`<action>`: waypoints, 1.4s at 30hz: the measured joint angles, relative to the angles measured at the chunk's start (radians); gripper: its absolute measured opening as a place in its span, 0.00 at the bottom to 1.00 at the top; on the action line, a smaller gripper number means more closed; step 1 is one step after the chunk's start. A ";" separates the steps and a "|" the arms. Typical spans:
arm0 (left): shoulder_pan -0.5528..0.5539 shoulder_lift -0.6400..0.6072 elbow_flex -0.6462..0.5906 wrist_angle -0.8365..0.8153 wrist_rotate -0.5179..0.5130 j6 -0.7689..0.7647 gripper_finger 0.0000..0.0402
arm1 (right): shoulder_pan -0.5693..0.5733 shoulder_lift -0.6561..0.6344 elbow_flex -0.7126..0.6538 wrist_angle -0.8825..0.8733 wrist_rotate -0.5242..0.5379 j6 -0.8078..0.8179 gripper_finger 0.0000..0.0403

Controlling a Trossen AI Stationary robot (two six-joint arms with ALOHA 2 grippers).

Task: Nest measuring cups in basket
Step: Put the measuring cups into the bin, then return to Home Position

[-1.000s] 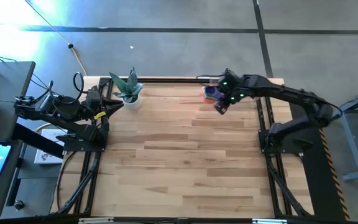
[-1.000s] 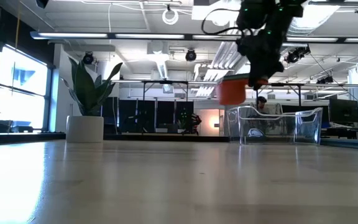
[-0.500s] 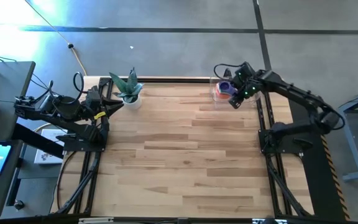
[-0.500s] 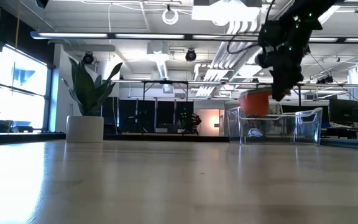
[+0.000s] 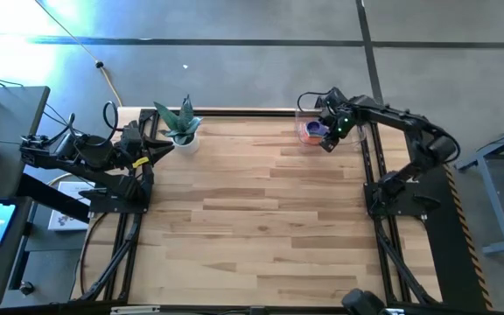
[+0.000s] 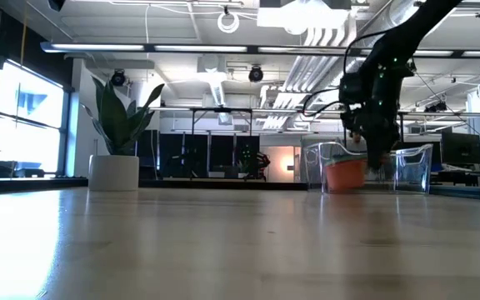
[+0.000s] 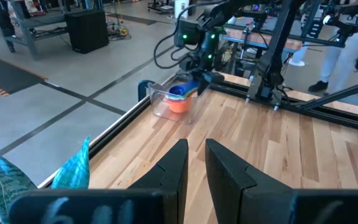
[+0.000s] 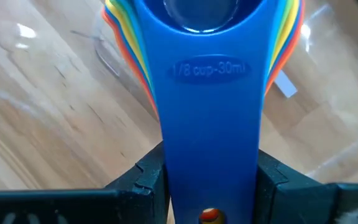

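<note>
While right gripper (image 8: 210, 180) clamps blue-topped cup stack (image 8: 209, 93) inside basket (image 5: 303, 112), upper right | placing | next: release.

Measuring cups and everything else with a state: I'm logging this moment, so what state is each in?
Measuring cups: nested, lowered into basket, handles gripped.
Basket: upright, holding cups.
Right gripper: shut on cup handles.
Left gripper: parked beside potted plant, empty.
</note>
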 joint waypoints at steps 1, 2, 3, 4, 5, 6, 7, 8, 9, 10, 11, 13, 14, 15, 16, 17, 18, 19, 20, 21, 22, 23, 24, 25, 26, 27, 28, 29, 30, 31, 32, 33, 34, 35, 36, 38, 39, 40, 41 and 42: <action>0.000 0.000 0.000 0.000 0.000 0.000 0.12 | 0.000 0.011 0.000 0.001 -0.001 0.003 0.31; 0.000 0.000 0.000 0.000 0.000 0.000 0.12 | 0.001 0.022 0.001 0.003 -0.001 0.005 0.31; 0.000 0.000 0.000 0.000 0.000 0.000 0.12 | 0.001 0.029 0.001 0.004 -0.001 0.009 0.31; 0.000 0.000 0.000 0.000 0.000 0.000 0.12 | 0.001 0.033 0.001 0.004 0.000 0.011 0.31; 0.000 0.000 0.000 0.000 0.000 0.000 0.12 | 0.001 0.034 0.001 0.004 0.001 0.017 0.33; 0.000 0.000 0.000 0.000 0.000 0.000 0.12 | 0.002 0.034 0.001 0.005 0.004 0.020 0.35; 0.000 0.000 0.000 0.000 0.000 0.000 0.12 | 0.002 0.034 0.001 0.005 0.009 0.026 0.38; 0.000 0.000 0.000 0.000 0.000 0.000 0.12 | 0.002 0.031 0.001 0.005 0.011 0.027 0.41; 0.000 0.000 0.000 0.000 0.000 0.000 0.12 | 0.002 0.026 0.001 0.005 0.013 0.031 0.44; 0.000 0.000 0.000 0.000 0.000 0.000 0.12 | 0.002 0.020 0.001 0.005 0.014 0.036 0.47; 0.000 0.000 0.000 0.000 0.000 0.000 0.12 | 0.002 0.014 0.001 0.006 0.015 0.037 0.50; 0.000 0.000 0.000 0.000 0.000 0.000 0.12 | 0.002 0.001 0.001 0.006 0.024 0.038 0.56; 0.000 0.000 0.000 0.000 0.000 0.000 0.12 | 0.002 -0.007 0.001 0.008 0.035 0.038 0.59; 0.000 0.000 0.000 0.000 0.000 0.000 0.12 | 0.002 -0.016 0.001 0.007 0.039 0.044 0.62; 0.000 0.000 0.000 0.000 0.000 0.000 0.12 | 0.002 -0.025 0.001 0.005 0.040 0.046 0.64; 0.000 0.000 0.000 0.000 0.000 0.000 0.12 | 0.002 -0.037 0.001 0.000 0.039 0.054 0.66; 0.000 0.000 0.000 0.000 0.000 0.000 0.12 | 0.002 -0.053 0.001 -0.004 0.031 0.061 0.67; 0.000 0.000 0.000 0.000 0.000 0.000 0.12 | 0.002 -0.073 0.001 -0.008 0.014 0.066 0.68; 0.000 0.000 0.000 0.000 0.000 0.000 0.12 | 0.002 -0.094 0.001 -0.012 -0.004 0.074 0.68; 0.000 0.000 0.000 0.000 0.000 0.000 0.12 | 0.003 -0.117 0.001 -0.014 -0.025 0.087 0.68; 0.000 0.000 0.000 0.000 0.000 0.000 0.12 | 0.003 -0.144 0.001 -0.014 -0.050 0.098 0.68; 0.000 0.000 0.000 0.000 0.000 0.000 0.12 | 0.008 -0.176 0.001 -0.011 -0.076 0.117 0.68; 0.000 0.000 0.000 0.000 0.000 0.000 0.12 | 0.016 -0.208 0.001 0.000 -0.103 0.143 0.68; 0.000 0.000 0.000 0.000 0.000 0.000 0.12 | 0.031 -0.242 0.001 0.017 -0.123 0.167 0.68; 0.000 0.000 0.000 0.000 0.000 0.000 0.12 | 0.052 -0.276 0.001 0.035 -0.130 0.191 0.68; 0.000 0.000 0.000 0.000 0.000 0.000 0.12 | 0.080 -0.310 0.001 0.059 -0.133 0.215 0.69; 0.000 0.000 0.000 0.000 0.000 0.000 0.12 | 0.115 -0.346 0.001 0.097 -0.134 0.240 0.69; 0.000 0.000 0.000 0.000 0.000 0.000 0.12 | 0.152 -0.380 0.001 0.143 -0.134 0.264 0.69; 0.000 0.000 0.000 0.000 0.000 0.000 0.12 | 0.191 -0.411 0.001 0.193 -0.137 0.286 0.69; 0.000 0.000 0.000 0.000 0.000 0.000 0.12 | 0.234 -0.441 0.001 0.247 -0.138 0.306 0.69; 0.000 0.000 0.000 0.000 0.000 0.000 0.12 | 0.281 -0.466 0.001 0.305 -0.134 0.321 0.69; 0.000 0.000 0.000 0.000 0.000 0.000 0.12 | 0.329 -0.487 0.001 0.353 -0.118 0.324 0.69; 0.000 0.000 0.000 0.000 0.000 0.000 0.12 | 0.375 -0.505 0.001 0.378 -0.091 0.324 0.69; 0.000 0.000 0.000 0.000 0.000 0.000 0.12 | 0.419 -0.520 0.001 0.392 -0.056 0.323 0.69; 0.000 0.000 0.000 0.000 0.000 0.000 0.12 | 0.460 -0.528 0.001 0.411 -0.015 0.323 0.69; 0.000 0.000 0.000 0.000 0.000 0.000 0.12 | 0.541 -0.529 0.001 0.446 0.054 0.326 0.69; 0.000 0.000 0.000 0.000 0.000 0.000 0.12 | 0.577 -0.520 0.001 0.462 0.087 0.334 0.69; 0.000 0.000 0.000 0.000 0.000 0.000 0.12 | 0.613 -0.508 0.001 0.486 0.109 0.344 0.69; 0.000 0.000 0.000 0.000 0.000 0.000 0.12 | 0.649 -0.493 0.001 0.501 0.130 0.351 0.69; 0.000 0.000 0.000 0.000 0.000 0.000 0.12 | 0.679 -0.480 0.001 0.508 0.148 0.350 0.69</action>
